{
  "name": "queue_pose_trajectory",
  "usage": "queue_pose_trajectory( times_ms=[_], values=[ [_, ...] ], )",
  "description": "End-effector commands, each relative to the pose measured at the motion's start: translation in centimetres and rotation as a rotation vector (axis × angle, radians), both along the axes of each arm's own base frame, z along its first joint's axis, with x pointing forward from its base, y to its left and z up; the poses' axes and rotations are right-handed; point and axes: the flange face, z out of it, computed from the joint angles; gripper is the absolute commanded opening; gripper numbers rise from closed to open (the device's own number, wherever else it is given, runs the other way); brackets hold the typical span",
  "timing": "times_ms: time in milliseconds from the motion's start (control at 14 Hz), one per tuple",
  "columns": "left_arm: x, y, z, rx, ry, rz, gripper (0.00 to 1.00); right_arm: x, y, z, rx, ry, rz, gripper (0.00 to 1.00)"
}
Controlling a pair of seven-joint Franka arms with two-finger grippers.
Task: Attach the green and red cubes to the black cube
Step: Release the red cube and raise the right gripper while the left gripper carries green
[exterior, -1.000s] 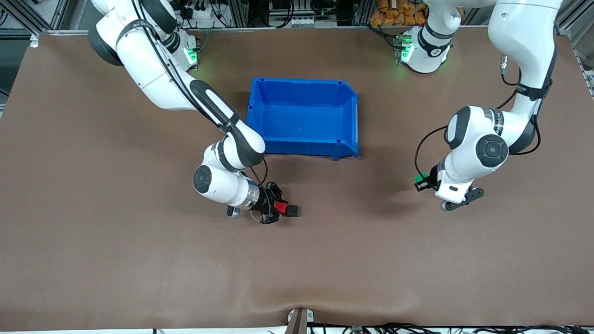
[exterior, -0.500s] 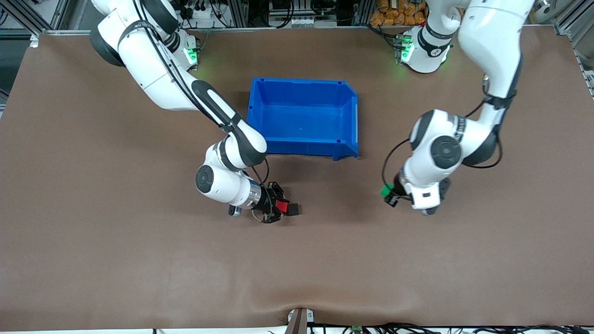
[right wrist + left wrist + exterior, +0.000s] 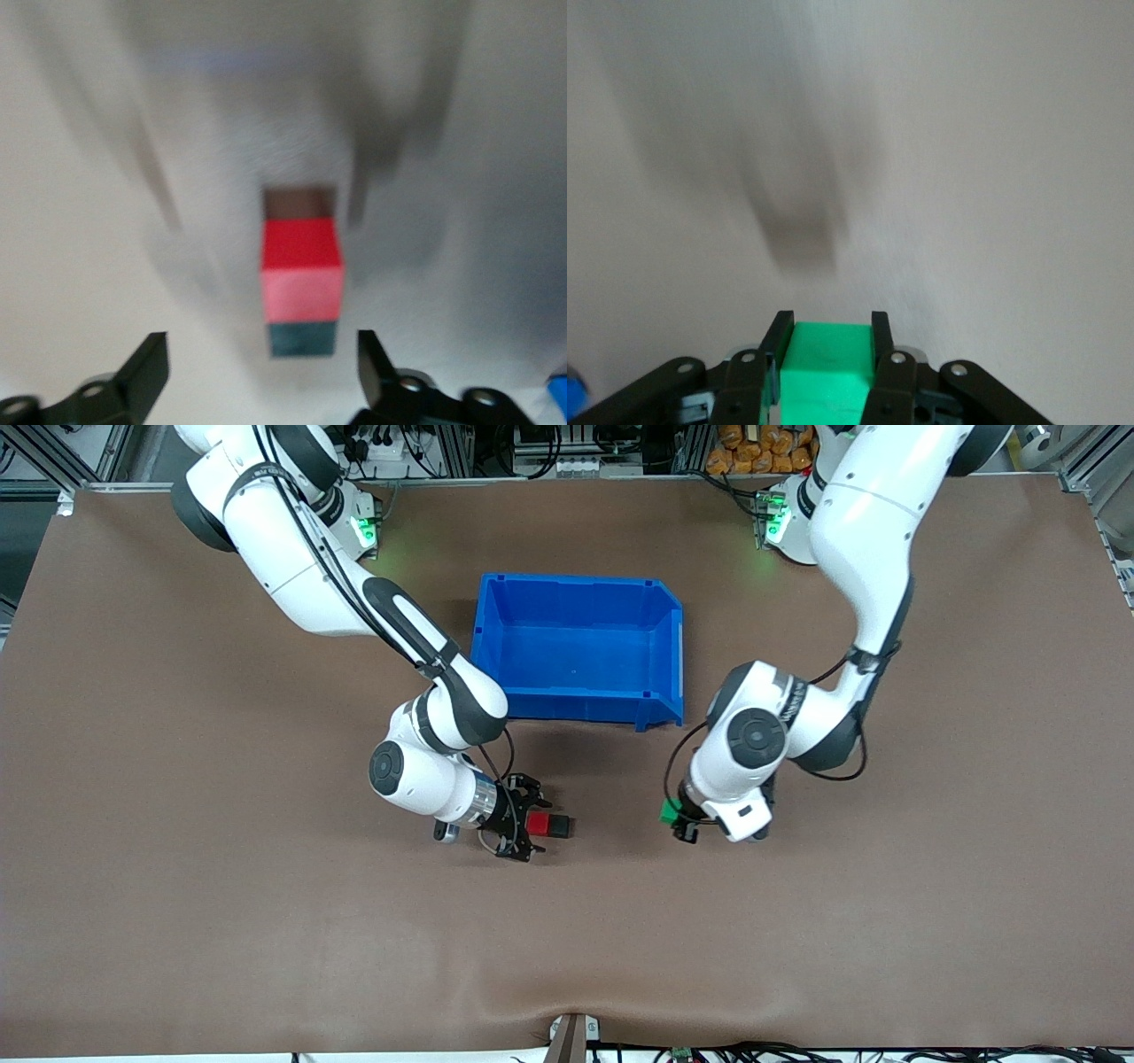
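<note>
The red cube lies on the brown table joined to the black cube, which is on its side toward the left arm's end. My right gripper is open, with a jaw on each side of the red cube and touching neither cube. In the right wrist view the red cube sits ahead of the open gripper with a dark face at each end; I cannot tell which is the black cube. My left gripper is shut on the green cube over the table, toward the left arm's end from the joined cubes. The left wrist view shows the green cube between the fingers.
An empty blue bin stands farther from the front camera than both grippers, at the middle of the table. Bare table lies between the joined cubes and the green cube.
My left arm has swung toward the middle of the table, carrying the green cube closer to the joined cubes. My right gripper has opened and let go of the red cube.
</note>
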Motion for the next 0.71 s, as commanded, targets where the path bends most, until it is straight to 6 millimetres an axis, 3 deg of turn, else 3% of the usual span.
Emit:
queue_pose_trajectory(
  times_ms=[0,71,286,429,643],
  values=[
    [0.4,-3.9,-1.8,-0.021,-0.003,0.060,0.00,2.6,-3.6,6.0,-0.015,-0.058,-0.020,1.00],
    [0.6,-4.5,-2.1,-0.032,-0.017,0.079,0.00,3.1,-4.6,8.0,-0.055,-0.094,0.011,1.00],
    [1.7,-6.2,-2.6,-0.090,-0.073,0.158,0.00,4.9,-11.7,13.8,-0.211,-0.057,0.114,1.00],
    [1.0,-7.1,-4.0,-0.084,-0.059,0.160,0.00,6.1,-16.0,18.9,-0.241,-0.015,0.131,1.00],
    [-0.1,-8.9,-5.1,-0.077,-0.057,0.144,0.00,5.3,-20.7,25.0,-0.290,-0.042,0.340,1.00]
  ],
)
